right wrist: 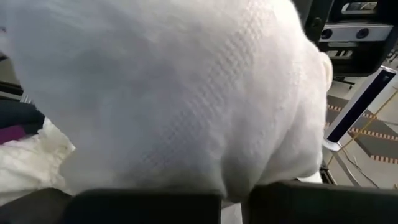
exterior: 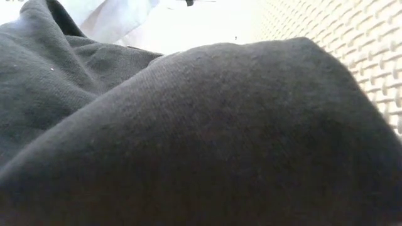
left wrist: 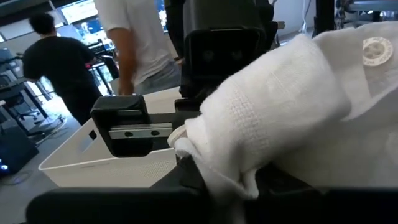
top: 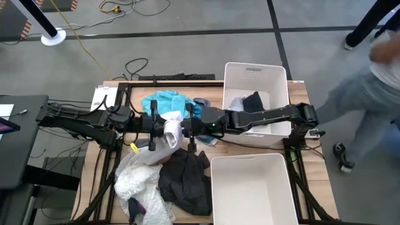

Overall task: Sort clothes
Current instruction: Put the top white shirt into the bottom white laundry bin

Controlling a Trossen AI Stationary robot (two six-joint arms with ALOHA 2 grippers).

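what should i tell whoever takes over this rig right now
Left tool and right tool: meet mid-table over the soft white fabric garment; both are nearly shut on it.
Done: one dark fabric garment lies in the far white rectangular plastic bin.
Left: the teal fabric garment, black fabric garment and white crinkled garment on the table; the near white bin looks empty.
A person is beside the table.

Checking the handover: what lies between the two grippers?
A white garment bunched between left gripper and right gripper, seen in the high view.
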